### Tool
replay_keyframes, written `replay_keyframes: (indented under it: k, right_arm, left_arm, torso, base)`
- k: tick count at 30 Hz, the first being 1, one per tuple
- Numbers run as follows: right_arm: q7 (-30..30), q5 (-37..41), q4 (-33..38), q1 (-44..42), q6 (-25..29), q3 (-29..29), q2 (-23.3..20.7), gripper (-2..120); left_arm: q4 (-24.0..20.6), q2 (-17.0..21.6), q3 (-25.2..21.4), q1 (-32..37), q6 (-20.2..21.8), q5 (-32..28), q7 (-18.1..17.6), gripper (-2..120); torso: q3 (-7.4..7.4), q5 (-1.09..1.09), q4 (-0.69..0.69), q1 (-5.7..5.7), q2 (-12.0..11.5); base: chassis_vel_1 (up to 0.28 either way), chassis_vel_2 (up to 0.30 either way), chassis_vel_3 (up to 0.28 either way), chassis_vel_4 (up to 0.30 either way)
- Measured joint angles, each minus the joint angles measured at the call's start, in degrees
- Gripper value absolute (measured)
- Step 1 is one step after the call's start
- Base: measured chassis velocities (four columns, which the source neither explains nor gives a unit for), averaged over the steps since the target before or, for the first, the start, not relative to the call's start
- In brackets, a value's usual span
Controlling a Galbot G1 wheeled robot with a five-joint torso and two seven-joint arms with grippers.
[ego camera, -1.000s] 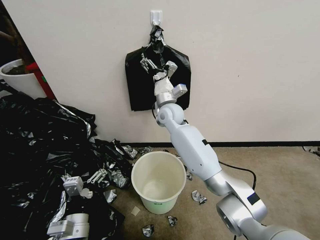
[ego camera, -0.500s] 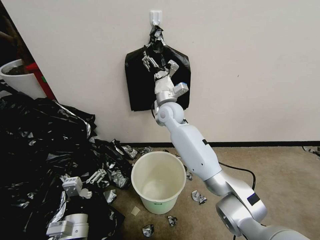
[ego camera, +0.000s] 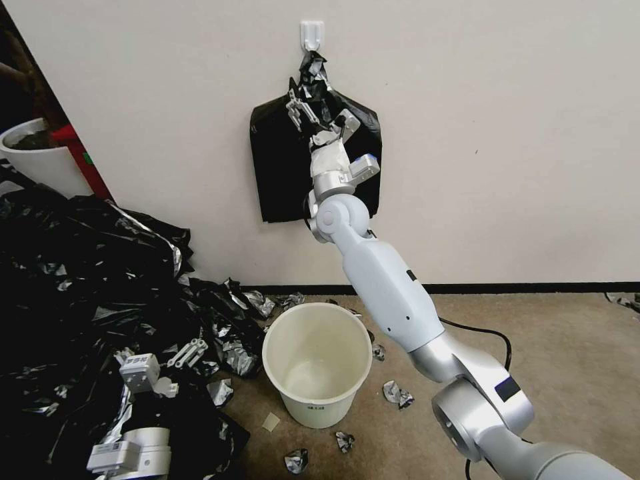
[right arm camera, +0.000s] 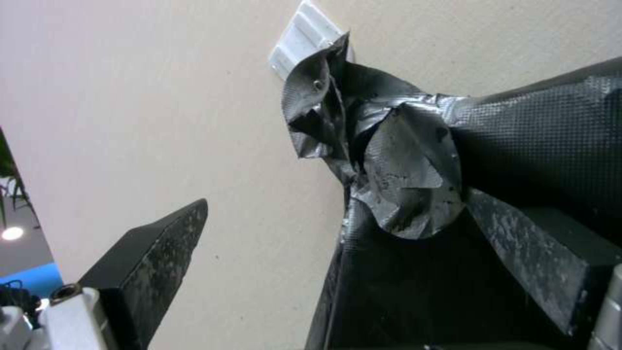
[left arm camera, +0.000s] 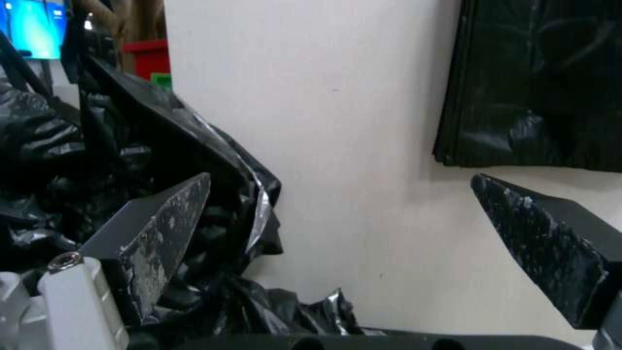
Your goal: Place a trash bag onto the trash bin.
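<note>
The right gripper (ego camera: 317,117) is raised against the wall (ego camera: 507,133), at the upper part of the flat bundle (ego camera: 280,173) of black bags that hangs from a white hook (ego camera: 312,33). Its jaws stand spread wide. In the right wrist view one finger (right arm camera: 155,253) is off to the side of the bundle against bare wall, and the other finger (right arm camera: 544,257) lies on the black film just beside the crumpled knot (right arm camera: 395,180) below the hook (right arm camera: 301,41); nothing is pinched between them.

The bin (ego camera: 317,363) stands upright on the floor (ego camera: 567,360) below the bundle, near the wall, its mouth bare and nothing inside. Small scraps (ego camera: 397,395) of black film lie around its base.

The left gripper (ego camera: 189,352) hangs low beside the bin, over the big heap of sheeting (ego camera: 80,280), with its jaws apart and holding nothing. In the left wrist view its fingers (left arm camera: 162,228) frame the wall, with the sheeting (left arm camera: 97,160) to one side and the bundle's lower corner (left arm camera: 531,87) to the other.

A single loose bag cannot be told apart from the bundle.
</note>
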Motion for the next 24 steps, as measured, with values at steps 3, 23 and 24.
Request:
replay_keyframes:
  k: [3,23,24]
  right_arm:
    - [-1.0,0.8,-0.6,0.3,0.4,0.1,0.0,100]
    - [-8.8,5.8,-2.7,1.2,1.7,0.6,-0.1,100]
    - [-8.8,5.8,-2.7,1.2,1.7,0.6,-0.1,100]
  left_arm:
    - [0.6,-0.2,0.1,-0.1,-0.8,0.0,0.0,100]
    - [1.3,-1.0,0.1,0.0,-1.7,1.0,0.0,100]
    - [1.3,-1.0,0.1,0.0,-1.7,1.0,0.0,100]
  torso:
    - [0.00,0.00,0.00,0.00,0.0]
    - [0.00,0.00,0.00,0.00,0.0]
    - [0.00,0.00,0.00,0.00,0.0]
  base:
    - [0.000,0.000,0.000,0.000]
    - [0.000,0.000,0.000,0.000]
    - [0.000,0.000,0.000,0.000]
